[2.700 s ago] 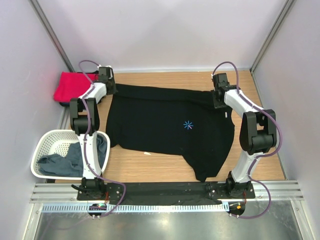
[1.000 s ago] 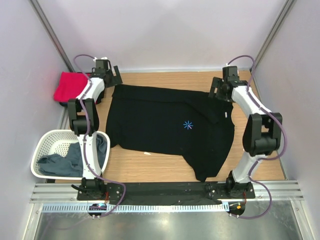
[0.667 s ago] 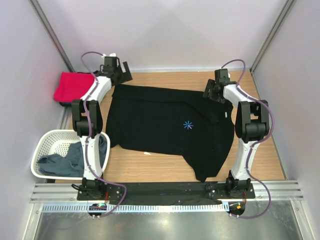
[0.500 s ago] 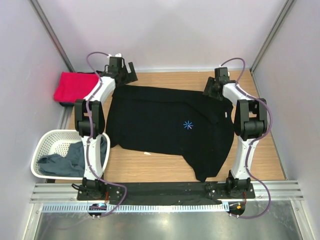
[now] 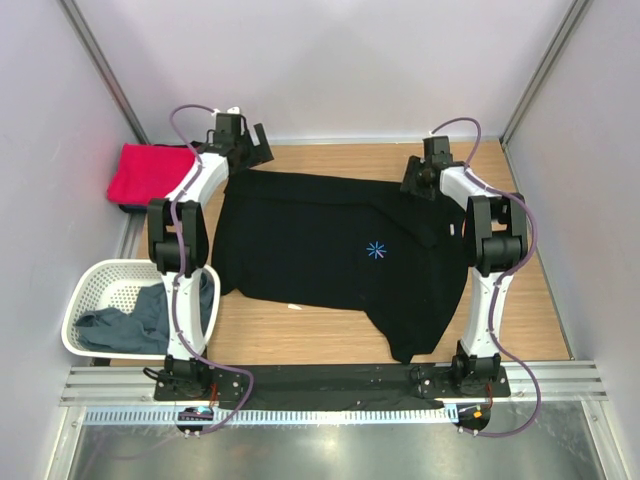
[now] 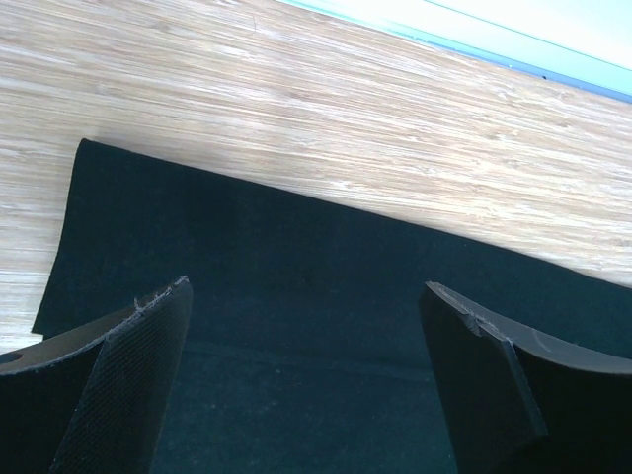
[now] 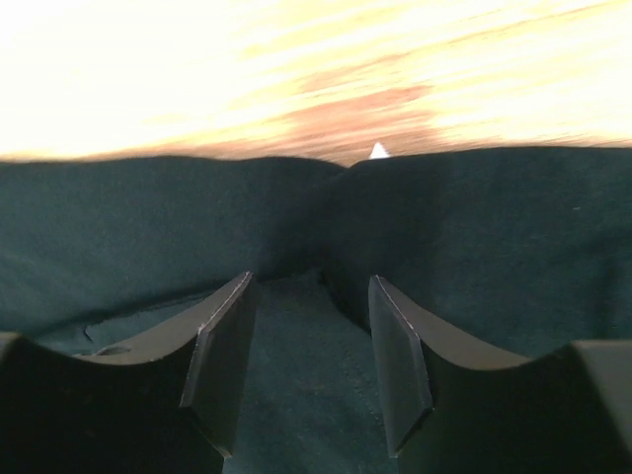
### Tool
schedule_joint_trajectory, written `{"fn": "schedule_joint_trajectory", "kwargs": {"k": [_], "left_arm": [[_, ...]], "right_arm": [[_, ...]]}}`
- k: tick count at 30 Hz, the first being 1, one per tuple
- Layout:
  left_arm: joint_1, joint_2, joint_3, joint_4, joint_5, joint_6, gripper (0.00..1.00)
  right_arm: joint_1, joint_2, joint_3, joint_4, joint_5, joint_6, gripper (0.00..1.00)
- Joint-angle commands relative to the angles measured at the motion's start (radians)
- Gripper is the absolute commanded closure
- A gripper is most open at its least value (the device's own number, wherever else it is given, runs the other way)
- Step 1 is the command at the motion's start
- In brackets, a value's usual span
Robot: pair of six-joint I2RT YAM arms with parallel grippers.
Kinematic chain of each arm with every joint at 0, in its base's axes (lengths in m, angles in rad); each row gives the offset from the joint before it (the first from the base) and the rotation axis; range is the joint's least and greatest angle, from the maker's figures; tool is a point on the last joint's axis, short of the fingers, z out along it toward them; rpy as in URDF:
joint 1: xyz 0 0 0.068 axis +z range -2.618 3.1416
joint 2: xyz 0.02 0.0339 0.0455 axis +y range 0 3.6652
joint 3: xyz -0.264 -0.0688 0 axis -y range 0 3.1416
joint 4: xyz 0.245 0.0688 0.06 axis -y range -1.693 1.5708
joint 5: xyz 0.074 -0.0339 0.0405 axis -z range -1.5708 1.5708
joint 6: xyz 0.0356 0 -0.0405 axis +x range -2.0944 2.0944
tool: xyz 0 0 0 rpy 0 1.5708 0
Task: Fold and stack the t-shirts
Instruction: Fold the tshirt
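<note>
A large black t-shirt (image 5: 330,250) with a tiny light-blue starburst (image 5: 376,250) lies spread flat on the wooden table. My left gripper (image 5: 256,148) hovers at its far left corner, open wide; in the left wrist view the black t-shirt (image 6: 296,326) runs under the left gripper (image 6: 306,288). My right gripper (image 5: 411,182) sits on the far right shoulder. In the right wrist view the right gripper (image 7: 311,280) has its jaws partly apart, with a ridge of black t-shirt (image 7: 306,375) between them. A red t-shirt (image 5: 145,172) lies far left. A grey-blue t-shirt (image 5: 140,322) is in the basket.
The white lattice basket (image 5: 92,288) stands at the near left beside the left arm's base. Pale walls and metal posts close in the table on three sides. Bare wood (image 5: 340,158) shows along the far edge and wood (image 5: 300,340) at the near front.
The right gripper's jaws have widened and it has slid left along the shirt's far right shoulder. The left gripper moved right along the far edge, then held still.
</note>
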Motion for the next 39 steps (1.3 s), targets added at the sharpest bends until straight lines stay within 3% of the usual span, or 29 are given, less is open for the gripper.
{"fn": "schedule_joint_trajectory", "kwargs": {"k": [1, 5, 9, 15, 23, 37, 38, 39], "left_arm": [[0.004, -0.054, 0.013, 0.01, 0.008, 0.01, 0.02], [0.002, -0.06, 0.009, 0.005, 0.006, 0.015, 0.02], [0.002, -0.071, -0.003, 0.004, -0.001, 0.022, 0.02], [0.002, -0.096, -0.022, 0.004, -0.015, 0.033, 0.02], [0.002, -0.149, -0.08, -0.002, -0.028, 0.015, 0.03], [0.002, -0.3, -0.281, 0.016, -0.029, 0.009, 0.03], [0.001, -0.306, -0.292, 0.016, -0.029, 0.007, 0.03], [0.001, -0.321, -0.299, 0.018, -0.031, 0.005, 0.03]], "right_arm": [[0.015, -0.006, 0.034, 0.003, -0.02, -0.025, 0.46], [0.019, -0.006, 0.034, -0.002, -0.022, -0.028, 0.54], [0.024, -0.012, 0.034, -0.01, -0.02, -0.028, 0.78], [0.026, -0.032, 0.028, -0.039, -0.014, -0.043, 0.99], [0.075, -0.15, -0.008, -0.085, -0.04, -0.039, 0.99], [0.245, -0.329, -0.27, -0.099, -0.047, 0.075, 0.99], [0.256, -0.331, -0.285, -0.102, -0.069, 0.078, 0.95], [0.26, -0.331, -0.293, -0.099, -0.086, 0.088, 0.79]]}}
